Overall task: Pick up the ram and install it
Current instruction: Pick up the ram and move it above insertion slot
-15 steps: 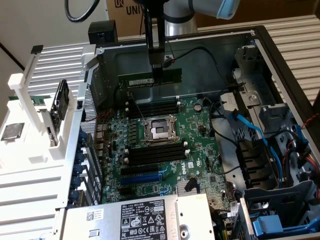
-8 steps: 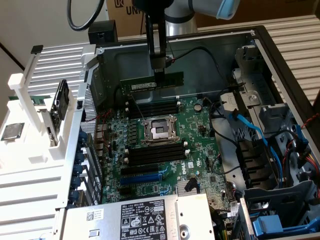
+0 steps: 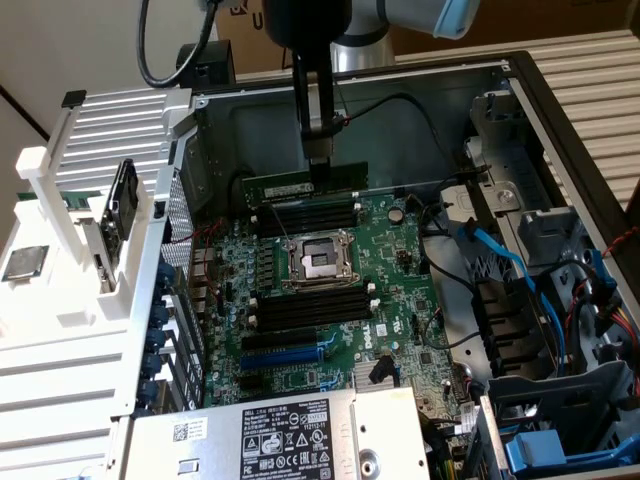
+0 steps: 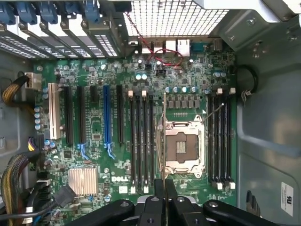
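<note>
Where the gripper (image 3: 320,160) (image 4: 164,189) hangs: over slots (image 3: 305,213) on the board (image 3: 400,290)
Jaws: pinching the ram (image 3: 285,186) (image 4: 163,141)
Ram: level, edge down, above slots

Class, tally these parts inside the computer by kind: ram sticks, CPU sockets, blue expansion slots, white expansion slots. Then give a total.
ram: 1
CPU socket: 1
blue slot: 1
white slot: 1
Total: 4
</note>
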You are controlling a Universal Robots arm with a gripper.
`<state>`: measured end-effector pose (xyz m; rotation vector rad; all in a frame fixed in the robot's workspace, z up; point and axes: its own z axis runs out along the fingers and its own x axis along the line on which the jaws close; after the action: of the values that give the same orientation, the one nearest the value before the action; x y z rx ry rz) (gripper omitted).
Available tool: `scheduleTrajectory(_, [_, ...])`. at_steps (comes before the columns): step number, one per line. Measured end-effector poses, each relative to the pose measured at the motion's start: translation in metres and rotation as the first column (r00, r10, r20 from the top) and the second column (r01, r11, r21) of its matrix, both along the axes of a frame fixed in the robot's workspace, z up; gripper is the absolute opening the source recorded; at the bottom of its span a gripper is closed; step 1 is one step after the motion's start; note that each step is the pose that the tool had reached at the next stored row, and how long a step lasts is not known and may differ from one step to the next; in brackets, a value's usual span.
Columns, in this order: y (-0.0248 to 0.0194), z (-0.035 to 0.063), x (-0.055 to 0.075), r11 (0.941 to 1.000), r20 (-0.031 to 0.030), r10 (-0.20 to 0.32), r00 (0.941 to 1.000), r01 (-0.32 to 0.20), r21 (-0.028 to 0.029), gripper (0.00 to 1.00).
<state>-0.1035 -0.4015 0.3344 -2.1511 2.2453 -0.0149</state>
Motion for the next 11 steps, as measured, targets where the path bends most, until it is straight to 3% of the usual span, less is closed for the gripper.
scheduleTrajectory(3, [-0.0063,-0.0044,0.0,1.0,0.0002,0.001,1.0,-0.001,0.0003,0.13])
scheduleTrajectory(11, [-0.0072,-0.0091,-0.0002,0.9996,0.0,0.027,0.9996,-0.027,-0.0012,0.13])
